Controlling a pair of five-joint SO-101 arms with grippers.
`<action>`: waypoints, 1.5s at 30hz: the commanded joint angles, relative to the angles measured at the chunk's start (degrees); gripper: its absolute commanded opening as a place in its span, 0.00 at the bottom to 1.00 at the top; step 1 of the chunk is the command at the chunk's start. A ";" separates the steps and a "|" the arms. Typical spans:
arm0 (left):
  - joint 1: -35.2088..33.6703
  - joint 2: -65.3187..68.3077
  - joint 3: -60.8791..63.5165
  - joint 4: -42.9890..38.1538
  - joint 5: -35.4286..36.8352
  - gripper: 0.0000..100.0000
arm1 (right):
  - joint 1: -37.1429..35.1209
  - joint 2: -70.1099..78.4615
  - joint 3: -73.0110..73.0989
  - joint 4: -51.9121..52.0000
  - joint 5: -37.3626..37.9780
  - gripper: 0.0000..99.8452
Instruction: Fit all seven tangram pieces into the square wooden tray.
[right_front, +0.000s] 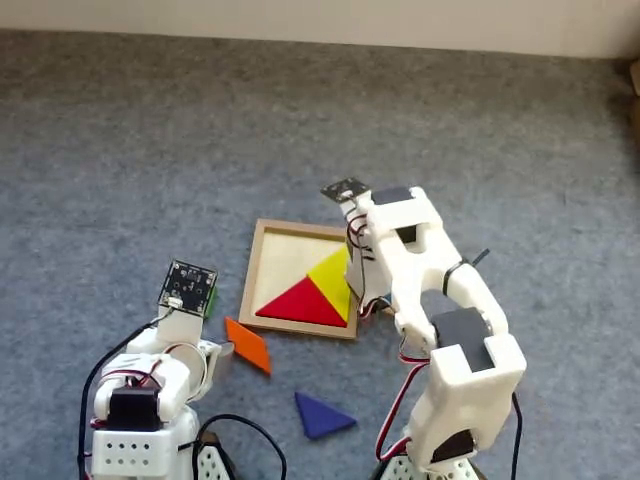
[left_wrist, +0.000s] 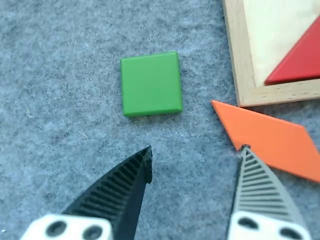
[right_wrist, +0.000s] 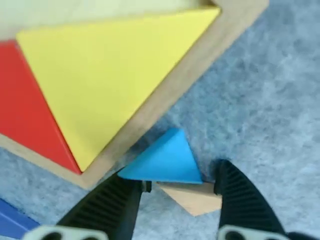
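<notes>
The square wooden tray (right_front: 262, 262) holds a red triangle (right_front: 296, 300) and a yellow triangle (right_front: 331, 277). My left gripper (left_wrist: 196, 152) is open just above the carpet, with a green square (left_wrist: 151, 84) ahead of its fingertips and an orange parallelogram (left_wrist: 270, 140) beside one finger. My right gripper (right_wrist: 180, 177) is open just outside the tray rim (right_wrist: 200, 60). A small light-blue triangle (right_wrist: 167, 162) lies between its fingers, overlapping a tan triangle (right_wrist: 195, 197). A dark blue triangle (right_front: 322, 415) lies on the carpet in front of the tray.
The right arm (right_front: 430, 290) hangs over the tray's right edge and hides the pieces beside it in the high view. Grey carpet (right_front: 150, 150) covers the table, open to the left of and behind the tray. Cables (right_front: 245, 430) trail by the arm bases.
</notes>
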 joint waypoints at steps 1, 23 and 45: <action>-0.40 -0.04 1.10 0.18 0.35 0.26 | 1.63 0.40 -4.70 -1.36 0.53 0.21; -0.40 -0.04 1.10 0.18 0.35 0.26 | 0.84 0.22 -6.02 -1.36 0.35 0.08; -0.40 -0.04 1.10 0.18 0.35 0.26 | 6.20 -14.11 -5.85 -3.91 0.70 0.01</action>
